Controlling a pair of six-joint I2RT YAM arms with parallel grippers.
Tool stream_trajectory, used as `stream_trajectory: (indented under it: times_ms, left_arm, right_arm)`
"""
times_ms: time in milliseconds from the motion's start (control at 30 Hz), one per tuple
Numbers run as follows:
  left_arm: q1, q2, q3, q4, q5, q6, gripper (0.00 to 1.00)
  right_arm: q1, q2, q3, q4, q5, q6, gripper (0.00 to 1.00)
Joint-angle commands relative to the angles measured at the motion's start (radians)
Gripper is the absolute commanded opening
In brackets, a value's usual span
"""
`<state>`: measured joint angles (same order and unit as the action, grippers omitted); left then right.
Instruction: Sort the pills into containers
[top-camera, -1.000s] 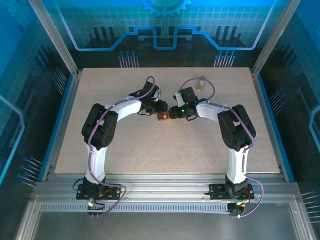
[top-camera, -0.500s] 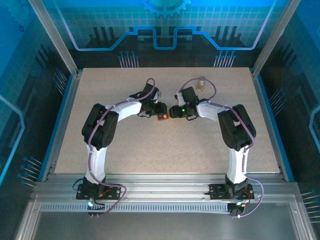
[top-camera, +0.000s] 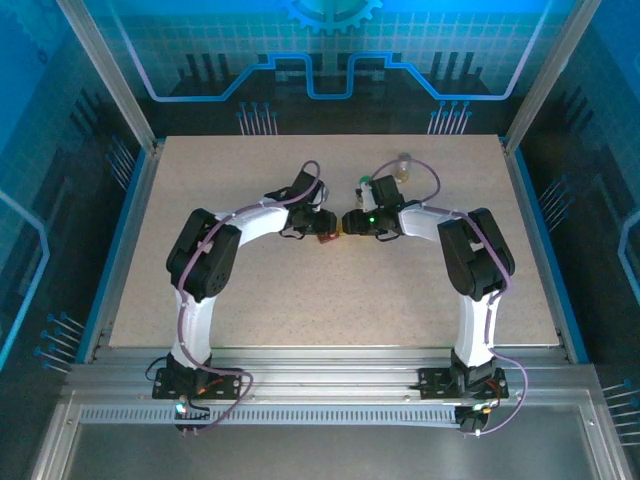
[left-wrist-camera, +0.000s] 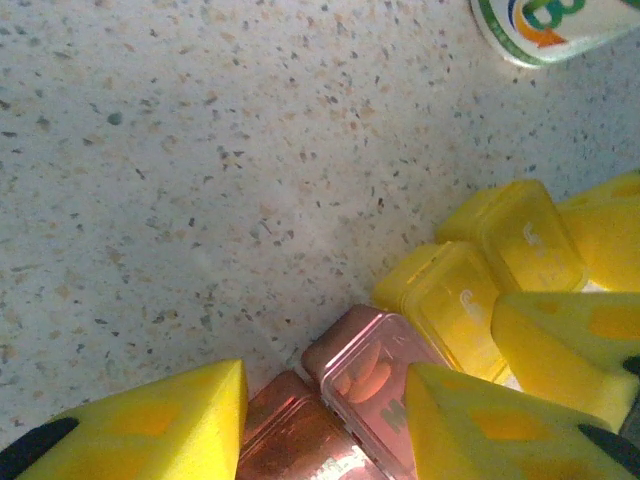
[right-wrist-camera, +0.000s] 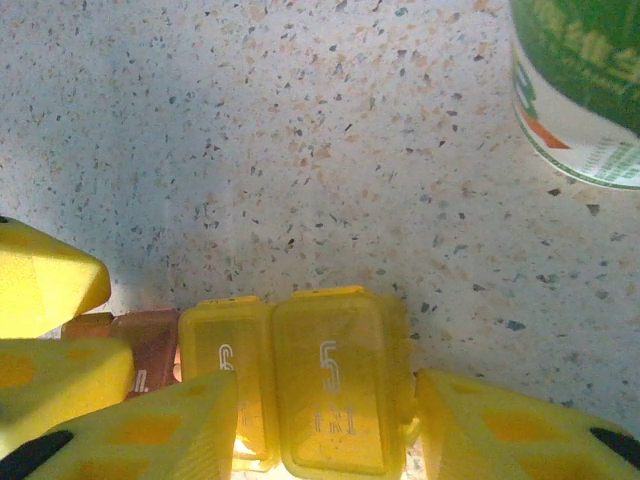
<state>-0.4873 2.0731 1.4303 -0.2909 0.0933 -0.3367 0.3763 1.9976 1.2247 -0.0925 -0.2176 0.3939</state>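
Left wrist: left pincer (left-wrist-camera: 325, 400) pinches red-brown box (left-wrist-camera: 362, 380); right pincer (right-wrist-camera: 328, 405) straddles yellow box (right-wrist-camera: 335, 350), grip unclear.

The yellow container (right-wrist-camera: 335, 395) lid bears a "5".

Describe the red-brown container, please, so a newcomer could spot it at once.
On the speckled table, look at the middle. There, between the left gripper's yellow fingers, lies the red-brown container: translucent pink, while the boxes beside it are yellow.

Two yellow boxes (right-wrist-camera: 335, 390), two red-brown boxes (left-wrist-camera: 375, 375), one green-labelled bottle (right-wrist-camera: 580, 90) and one pale vial (top-camera: 403, 165).
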Motion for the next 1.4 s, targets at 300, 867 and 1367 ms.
stream_trajectory:
  times_ms: [300, 867, 1367]
  left_arm:
    - [-0.018, 0.038, 0.057, -0.127, -0.032, 0.110, 0.49]
    - [-0.021, 0.134, 0.111, -0.189, 0.034, 0.200, 0.47]
    - [0.053, -0.084, 0.224, -0.156, -0.050, 0.107, 0.57]
  right_arm:
    - [-0.016, 0.031, 0.003, -0.048, 0.025, 0.000, 0.49]
    - [-0.025, 0.055, 0.041, -0.085, 0.020, -0.022, 0.48]
    - [-0.026, -0.086, -0.134, 0.155, 0.001, 0.147, 0.51]
